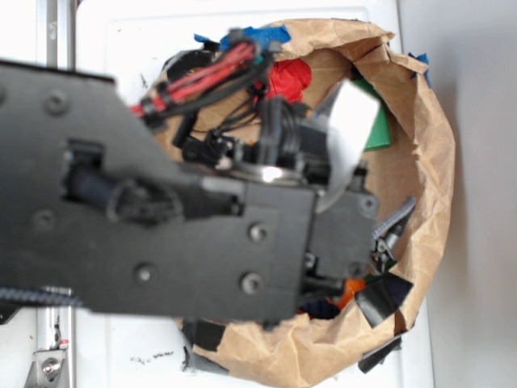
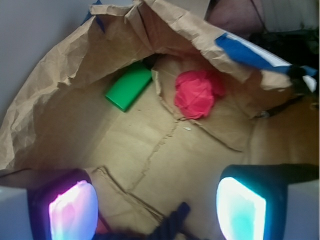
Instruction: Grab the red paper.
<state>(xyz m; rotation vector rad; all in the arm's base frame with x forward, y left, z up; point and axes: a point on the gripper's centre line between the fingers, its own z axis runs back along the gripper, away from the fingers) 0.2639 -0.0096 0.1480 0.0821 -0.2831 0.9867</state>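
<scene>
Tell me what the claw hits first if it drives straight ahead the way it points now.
Probably the brown paper floor of the bag: the open claw looks down onto it. The red paper lies farther ahead, slightly right; depth is uncertain.

A crumpled brown paper enclosure (image 1: 420,178), its rim patched with strips of blue tape (image 2: 247,52), sits on a white tabletop (image 1: 121,48) under bright, even light; a plain pale grey wall (image 1: 477,162) runs alongside it.
</scene>
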